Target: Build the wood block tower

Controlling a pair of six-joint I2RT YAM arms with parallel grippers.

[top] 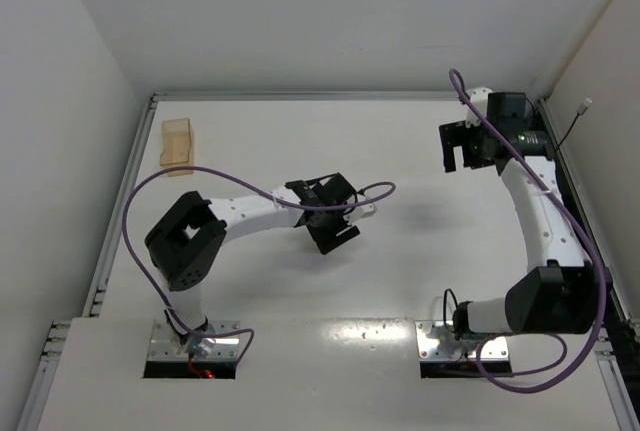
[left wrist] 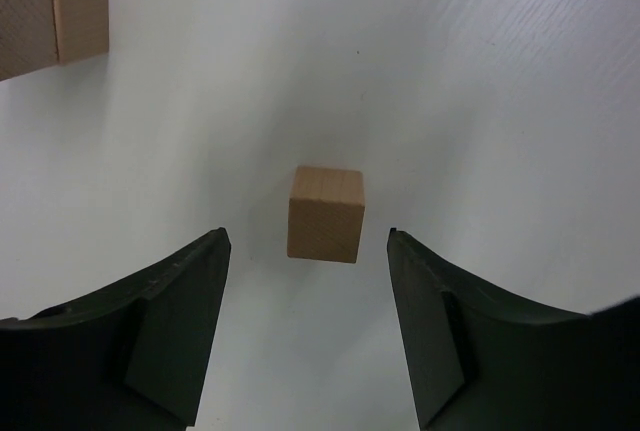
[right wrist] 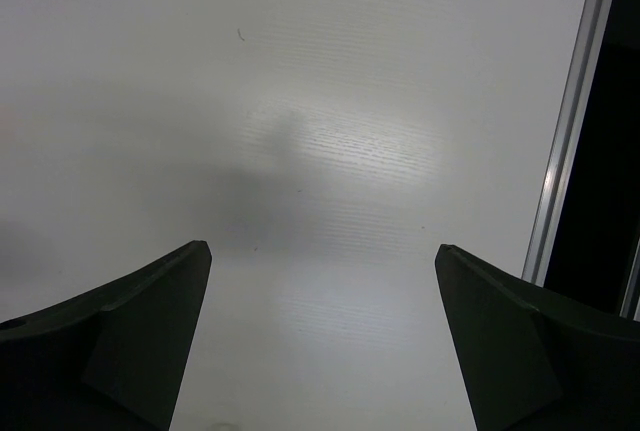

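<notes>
A small light-tan wooden cube (left wrist: 326, 213) lies on the white table, just beyond the fingertips of my left gripper (left wrist: 307, 233) and centred between them. The jaws stand open, one on each side, and touch nothing. In the top view the left gripper (top: 343, 214) hangs over mid-table and hides the cube. More tan wooden blocks (left wrist: 52, 13) sit side by side at the upper left of the left wrist view, cut off by the frame edge. My right gripper (right wrist: 322, 246) is open over bare table, seen at the back right (top: 458, 156) from above.
A tan wooden piece (top: 178, 141) stands at the back left of the table; at this size I cannot tell whether it is stacked cubes. A metal rail (right wrist: 570, 141) edges the table right of the right gripper. White walls enclose the table.
</notes>
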